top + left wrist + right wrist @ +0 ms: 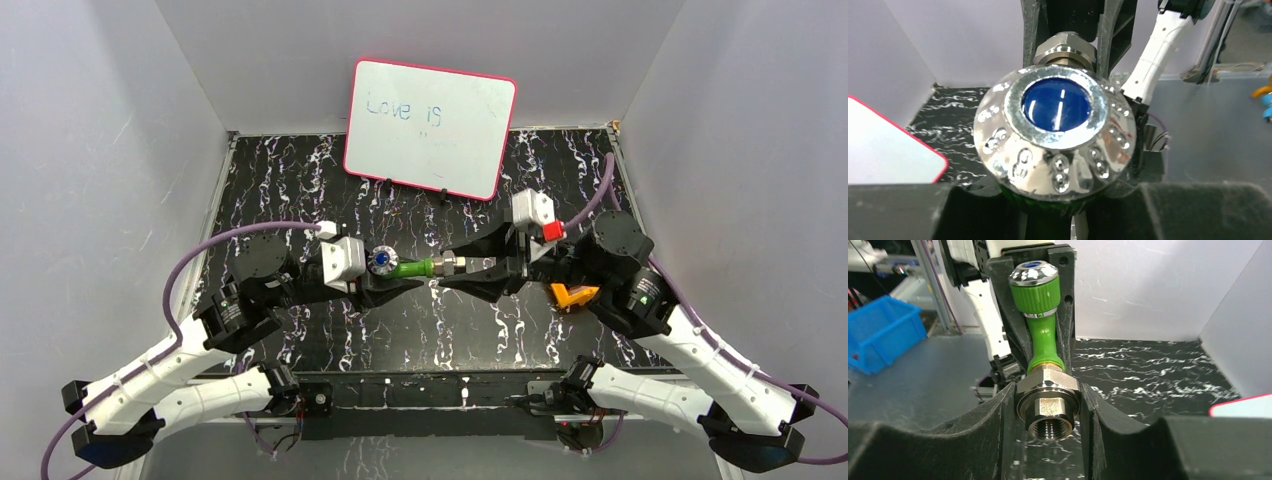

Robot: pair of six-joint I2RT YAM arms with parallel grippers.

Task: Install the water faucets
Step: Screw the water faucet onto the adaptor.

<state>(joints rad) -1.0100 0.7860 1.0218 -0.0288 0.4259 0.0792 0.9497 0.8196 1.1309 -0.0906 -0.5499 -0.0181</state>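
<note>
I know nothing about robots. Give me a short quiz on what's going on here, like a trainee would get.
1. True or false: only the left gripper holds the green tap.
2. The centre of the tap's knob is: A red, B blue, C yellow.
3. Fill in: the right gripper clamps the tap by its ___.
Key: 1 false, both grippers hold it; 2 B; 3 metal fitting.
</note>
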